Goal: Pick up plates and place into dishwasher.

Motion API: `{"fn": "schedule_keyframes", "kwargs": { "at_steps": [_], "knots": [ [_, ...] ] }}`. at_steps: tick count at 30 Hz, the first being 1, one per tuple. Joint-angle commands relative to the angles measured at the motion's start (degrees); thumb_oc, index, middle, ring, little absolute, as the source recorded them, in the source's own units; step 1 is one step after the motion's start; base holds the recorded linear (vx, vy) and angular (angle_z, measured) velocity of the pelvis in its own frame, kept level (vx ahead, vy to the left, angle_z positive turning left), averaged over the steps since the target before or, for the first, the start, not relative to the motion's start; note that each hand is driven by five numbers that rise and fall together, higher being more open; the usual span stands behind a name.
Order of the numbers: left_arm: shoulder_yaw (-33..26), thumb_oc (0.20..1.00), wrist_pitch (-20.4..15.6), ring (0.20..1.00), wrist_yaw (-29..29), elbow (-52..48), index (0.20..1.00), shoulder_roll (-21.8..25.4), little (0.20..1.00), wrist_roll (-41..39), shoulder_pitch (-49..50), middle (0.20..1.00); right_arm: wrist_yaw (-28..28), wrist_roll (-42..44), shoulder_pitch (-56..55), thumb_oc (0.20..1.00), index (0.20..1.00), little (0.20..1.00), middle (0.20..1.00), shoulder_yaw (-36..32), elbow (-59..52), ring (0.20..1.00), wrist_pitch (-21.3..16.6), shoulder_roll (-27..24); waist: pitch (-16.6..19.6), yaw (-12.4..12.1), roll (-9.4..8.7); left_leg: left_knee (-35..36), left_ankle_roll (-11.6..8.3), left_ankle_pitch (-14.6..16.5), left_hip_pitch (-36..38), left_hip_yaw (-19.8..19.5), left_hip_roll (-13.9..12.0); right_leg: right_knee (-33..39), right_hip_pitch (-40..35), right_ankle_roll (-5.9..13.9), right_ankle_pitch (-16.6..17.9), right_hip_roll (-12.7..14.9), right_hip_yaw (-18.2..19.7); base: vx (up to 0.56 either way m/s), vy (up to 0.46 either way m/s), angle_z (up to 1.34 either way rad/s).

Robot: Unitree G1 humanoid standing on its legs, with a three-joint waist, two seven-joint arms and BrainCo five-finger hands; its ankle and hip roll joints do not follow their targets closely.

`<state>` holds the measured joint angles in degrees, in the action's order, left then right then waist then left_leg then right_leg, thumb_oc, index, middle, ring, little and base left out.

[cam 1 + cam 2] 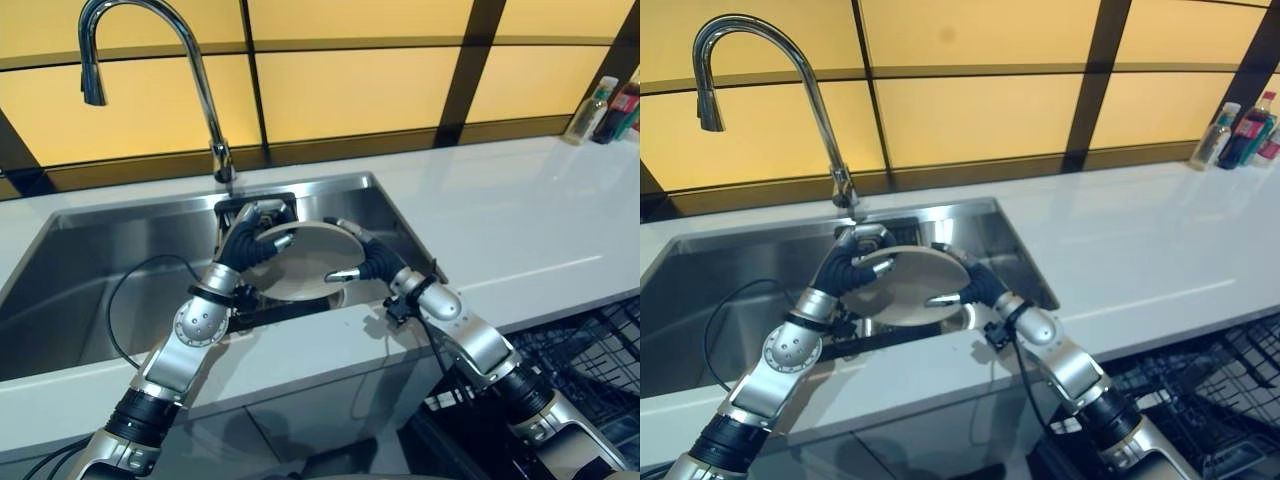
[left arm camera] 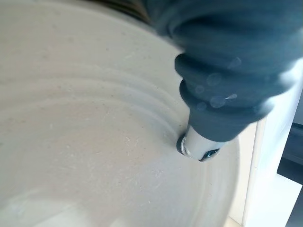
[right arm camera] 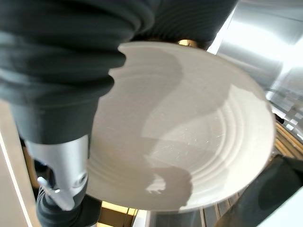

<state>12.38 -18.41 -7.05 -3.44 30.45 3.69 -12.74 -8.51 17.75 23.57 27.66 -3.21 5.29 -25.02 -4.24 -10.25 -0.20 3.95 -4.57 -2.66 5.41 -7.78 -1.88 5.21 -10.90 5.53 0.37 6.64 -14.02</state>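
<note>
I see a round, off-white plate (image 1: 305, 262) held above the right end of a steel sink (image 1: 90, 270), tilted, with its rim caught in my left hand. The left robot hand (image 1: 252, 240) curls its fingers over the far-left rim; the right robot hand (image 1: 362, 257) is at the right rim with thumb and fingers still open. The plate looks like glazed ceramic: smooth, hard, with shallow concentric ridges and fine speckles. My worry is slip, since glaze against metal fingers offers little friction, and if one hand lets go before the other has firm hold, the plate could drop onto the steel and chip. The dishwasher rack (image 1: 590, 350), dark wire, sits low to my right, past the glossy white counter (image 1: 520, 220), so the swing could knock the counter's edge. A curved chrome faucet (image 1: 190, 70) rises behind the sink.
</note>
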Motion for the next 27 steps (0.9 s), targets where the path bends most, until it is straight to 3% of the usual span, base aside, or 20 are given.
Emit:
{"fn": "schedule_keyframes", "kwargs": {
  "at_steps": [1, 12, 13, 15, 27],
  "knots": [
    [1.6, 0.200, -2.7, 0.200, -0.3, -0.9, 0.200, 0.7, 0.200, -1.0, -6.5, 0.200, -2.6, 3.6, 6.2, 1.000, 1.000, 1.000, 1.000, 2.9, 0.1, 1.000, -2.7, 1.6, 2.8, 0.3, -1.63, -1.1, 2.75, 5.3, -0.2, 3.3, 2.2, -1.7, 2.5, -0.74, -3.5, -1.7, -0.1, 0.00, 0.000, 0.00],
    [2.9, 0.200, -2.6, 0.200, 0.0, -0.8, 0.200, -0.2, 0.200, -0.1, -6.2, 0.200, -2.3, 3.4, 7.5, 1.000, 1.000, 1.000, 1.000, 5.2, 0.8, 1.000, -2.3, 4.5, 2.1, -0.2, -1.70, -1.7, 3.08, 5.8, 0.1, 3.1, 2.4, -2.0, 2.2, -0.95, -3.7, -1.8, 0.2, 0.00, 0.000, 0.00],
    [3.0, 0.200, -2.6, 0.200, -0.1, -0.7, 0.200, -0.1, 0.200, -0.3, -6.2, 0.200, -2.4, 3.2, 7.6, 0.699, 0.699, 0.699, 0.699, 5.3, 0.9, 0.699, -2.3, 4.4, 2.1, -0.2, -1.69, -1.7, 3.08, 5.8, 0.1, 3.2, 2.4, -2.0, 2.2, -0.92, -3.7, -1.7, 0.2, 0.00, 0.000, 0.00],
    [2.9, 0.200, -2.2, 0.200, -0.1, -0.9, 0.200, -0.1, 0.200, -0.7, -6.0, 0.200, -2.1, 3.0, 7.4, 0.200, 0.200, 0.200, 0.200, 5.3, 1.0, 0.200, -2.5, 4.1, 2.0, -0.3, -1.71, -1.7, 3.07, 5.8, 0.1, 3.2, 2.4, -2.0, 2.2, -0.88, -3.7, -1.7, 0.1, 0.00, 0.000, 0.00],
    [2.2, 0.200, -2.5, 0.200, -0.8, -0.8, 0.200, -0.2, 0.200, -0.5, -5.3, 0.200, -0.3, 2.1, 6.1, 0.200, 0.200, 0.200, 0.200, 3.2, 0.6, 0.200, -2.4, 3.0, 1.7, 0.1, -1.69, -1.3, 3.21, 5.7, 0.5, 3.6, 2.4, -2.4, 2.2, -0.87, -3.8, -1.6, -0.4, 0.00, 0.000, 0.00]
  ]
}}
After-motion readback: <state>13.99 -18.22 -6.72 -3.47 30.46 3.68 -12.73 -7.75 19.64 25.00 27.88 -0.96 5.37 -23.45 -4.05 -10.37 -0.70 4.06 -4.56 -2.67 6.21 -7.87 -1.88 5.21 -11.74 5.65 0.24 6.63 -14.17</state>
